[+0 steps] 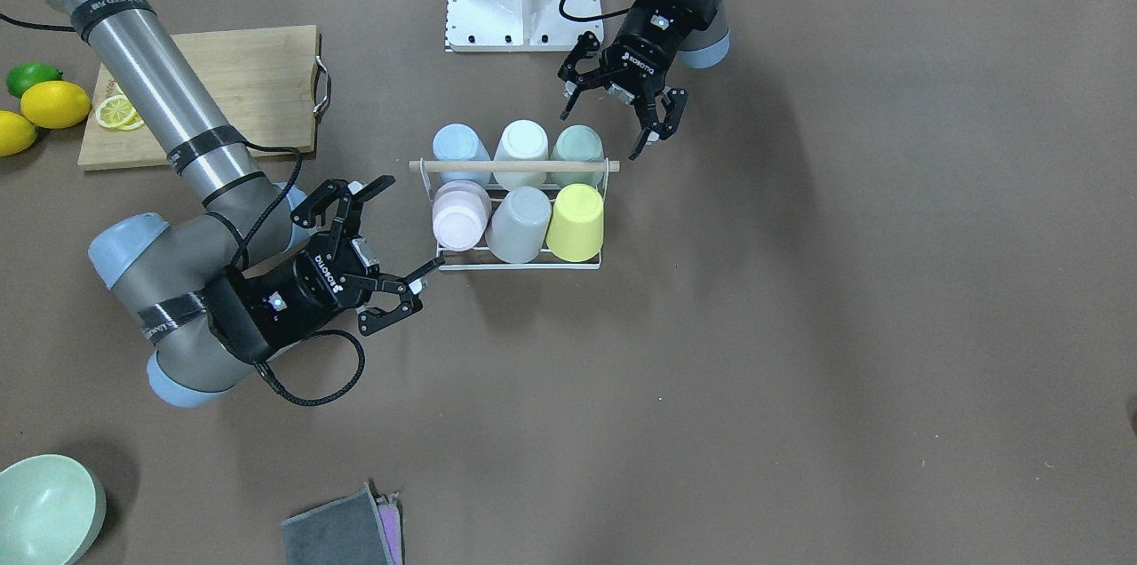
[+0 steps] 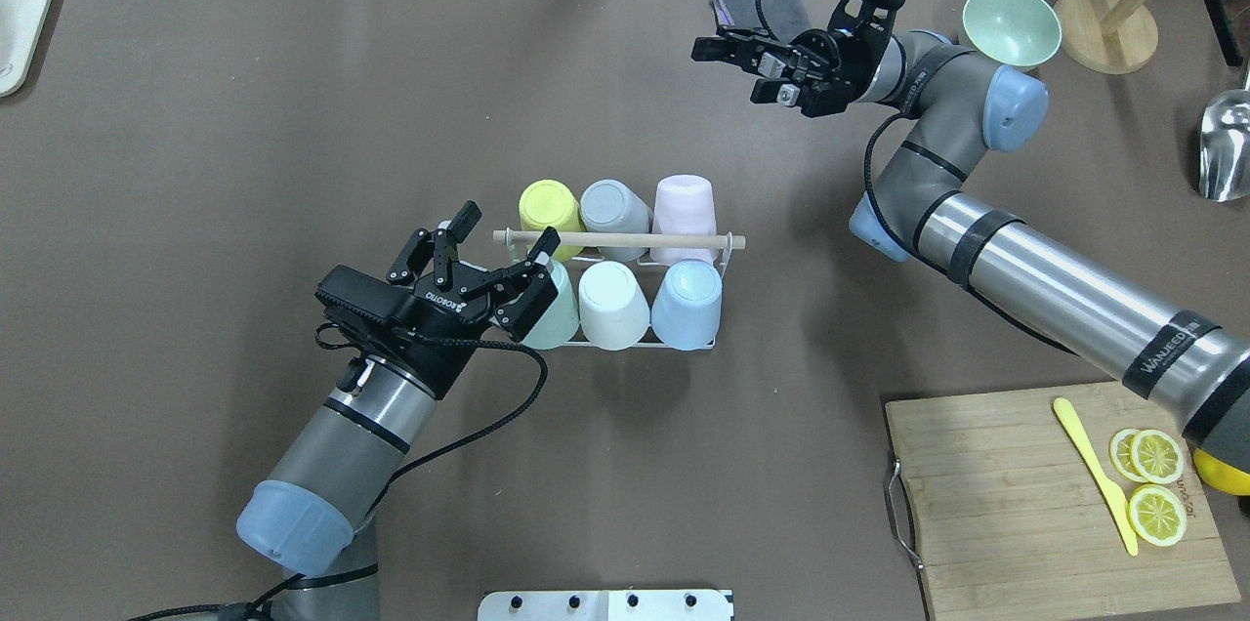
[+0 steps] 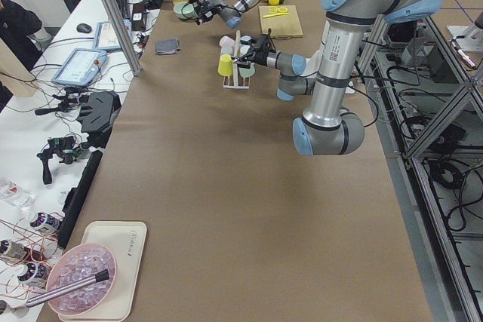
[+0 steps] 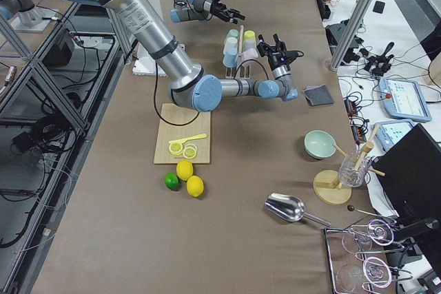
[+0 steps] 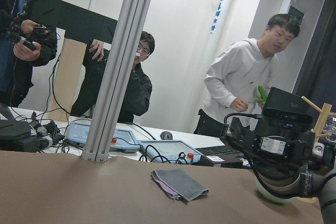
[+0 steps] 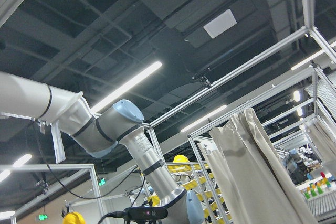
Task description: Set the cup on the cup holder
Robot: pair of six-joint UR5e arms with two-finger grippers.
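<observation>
Nearest us, the left gripper (image 2: 509, 228) hangs wide and empty beside the cup holder (image 2: 625, 238)'s end, and we see the right gripper (image 2: 730, 68), also wide, well apart.

The cup holder (image 1: 520, 266) is white wire with a smooth wooden dowel (image 1: 513, 165).

Cup holder (image 2: 625, 239) sits mid-table, six cups (image 2: 613, 305) upended on it, two rows of three. Cutting board (image 2: 1006, 504) at the robot-side edge near the right corner, lemon slices (image 2: 1155, 484) on it. Bowl (image 2: 1011, 25) and cloth (image 1: 342, 534) along the far edge, right end.
</observation>
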